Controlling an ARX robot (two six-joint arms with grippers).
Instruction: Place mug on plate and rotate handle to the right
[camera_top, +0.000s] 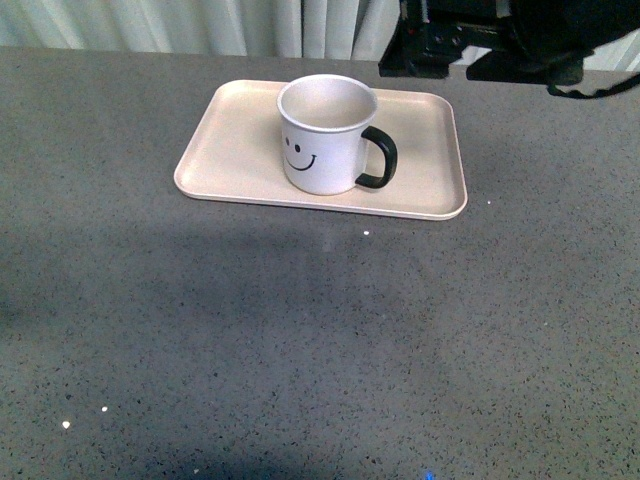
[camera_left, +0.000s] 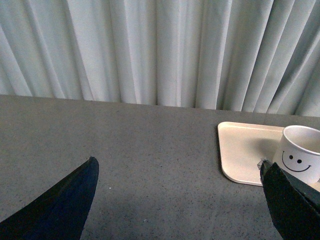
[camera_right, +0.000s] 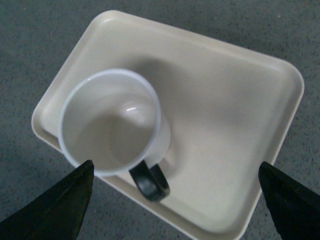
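Observation:
The white mug (camera_top: 322, 135) with a black smiley face stands upright on the pale beige plate (camera_top: 430, 170), near its middle. Its black handle (camera_top: 380, 158) points to the right in the front view. My right gripper (camera_right: 175, 195) is open and empty, high above the plate (camera_right: 225, 125), looking down into the mug (camera_right: 112, 122); the handle (camera_right: 149, 182) shows between its fingers. My left gripper (camera_left: 180, 190) is open and empty, low over the table left of the plate (camera_left: 245, 150); the mug (camera_left: 300, 155) shows by one fingertip (camera_left: 280, 185).
The grey speckled table (camera_top: 300, 340) spreads in front of the plate. Pale curtains (camera_left: 160, 50) hang behind the table's far edge. The right arm's dark body (camera_top: 500, 40) hangs over the back right.

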